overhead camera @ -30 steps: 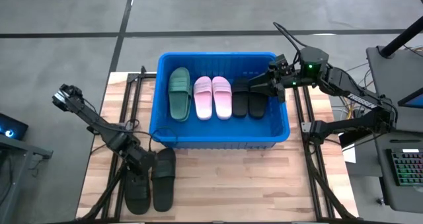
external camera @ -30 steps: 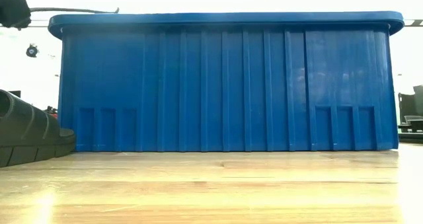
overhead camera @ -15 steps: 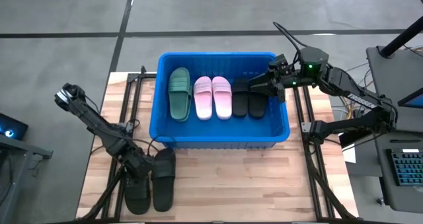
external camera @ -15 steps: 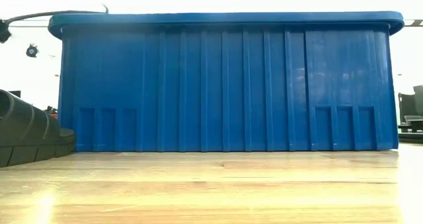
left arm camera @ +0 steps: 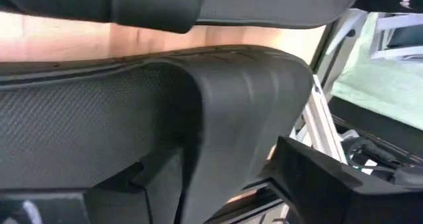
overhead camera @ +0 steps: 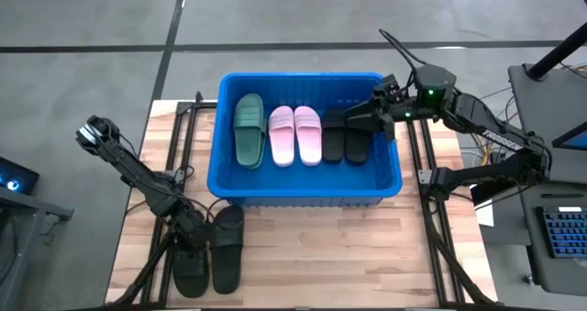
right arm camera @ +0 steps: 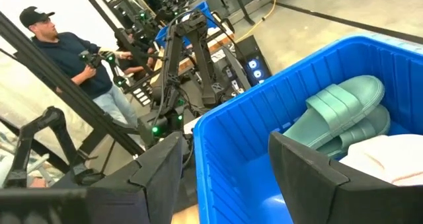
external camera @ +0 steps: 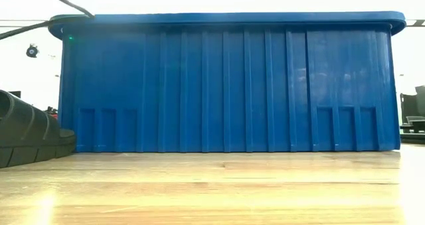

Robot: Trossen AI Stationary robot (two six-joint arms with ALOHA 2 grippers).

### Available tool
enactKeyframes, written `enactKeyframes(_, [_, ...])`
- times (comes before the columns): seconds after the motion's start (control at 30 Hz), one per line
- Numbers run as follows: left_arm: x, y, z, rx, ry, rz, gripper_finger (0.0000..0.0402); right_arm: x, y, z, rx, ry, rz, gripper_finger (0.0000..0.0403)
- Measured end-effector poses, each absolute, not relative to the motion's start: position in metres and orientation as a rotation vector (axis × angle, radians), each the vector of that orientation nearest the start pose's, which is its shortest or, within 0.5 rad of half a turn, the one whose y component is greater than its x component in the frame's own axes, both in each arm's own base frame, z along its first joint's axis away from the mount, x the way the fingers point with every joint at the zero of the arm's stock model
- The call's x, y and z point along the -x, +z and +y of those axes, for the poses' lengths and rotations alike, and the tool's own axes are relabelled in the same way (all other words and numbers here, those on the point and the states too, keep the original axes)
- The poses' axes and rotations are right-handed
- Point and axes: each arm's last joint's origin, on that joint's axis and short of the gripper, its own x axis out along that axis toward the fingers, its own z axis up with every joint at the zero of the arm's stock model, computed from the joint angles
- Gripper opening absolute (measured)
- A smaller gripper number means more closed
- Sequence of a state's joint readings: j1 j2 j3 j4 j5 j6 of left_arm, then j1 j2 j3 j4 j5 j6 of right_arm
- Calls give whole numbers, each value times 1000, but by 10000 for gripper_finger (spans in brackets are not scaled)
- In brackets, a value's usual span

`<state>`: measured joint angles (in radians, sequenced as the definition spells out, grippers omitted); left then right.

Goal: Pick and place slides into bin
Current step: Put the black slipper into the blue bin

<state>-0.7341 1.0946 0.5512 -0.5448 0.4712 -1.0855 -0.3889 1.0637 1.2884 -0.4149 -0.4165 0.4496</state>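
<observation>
— High view count? Blue bin (overhead camera: 227,187) holds two green slides (overhead camera: 248,128), two pink slides (overhead camera: 294,135), two black slides (overhead camera: 346,138).
— Outside?
— Two black slides on the table (overhead camera: 213,256); left gripper (overhead camera: 191,240) straddles one, fingers spread; right gripper (overhead camera: 356,116) spread over the bin.

We see a pale wooden table (overhead camera: 312,247) with black rails along its sides, standing on a grey floor (overhead camera: 92,36). Beyond it a person (right arm camera: 73,59) in a dark top and cap stands among black equipment stands (right arm camera: 192,52), and a keyboard (overhead camera: 564,233) sits on a side desk.
</observation>
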Motion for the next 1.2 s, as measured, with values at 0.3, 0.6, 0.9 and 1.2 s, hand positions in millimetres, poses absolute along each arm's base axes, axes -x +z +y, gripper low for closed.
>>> enactKeyframes(0.3, [-126,177,-132,673,-354,1580,166,-199,430,-69,-526,-14,178,215])
enactKeyframes(0.6, [-125,178,-134,731,-404,1625,19,-199,430,-69,-552,-17,177,215])
enactKeyframes(0.9, [-128,201,-142,855,-604,1678,2,-199,430,-69,-570,-18,176,215])
enactKeyframes(1.2, [-124,277,-136,995,-684,1412,1,-199,430,-69,-586,-19,170,215])
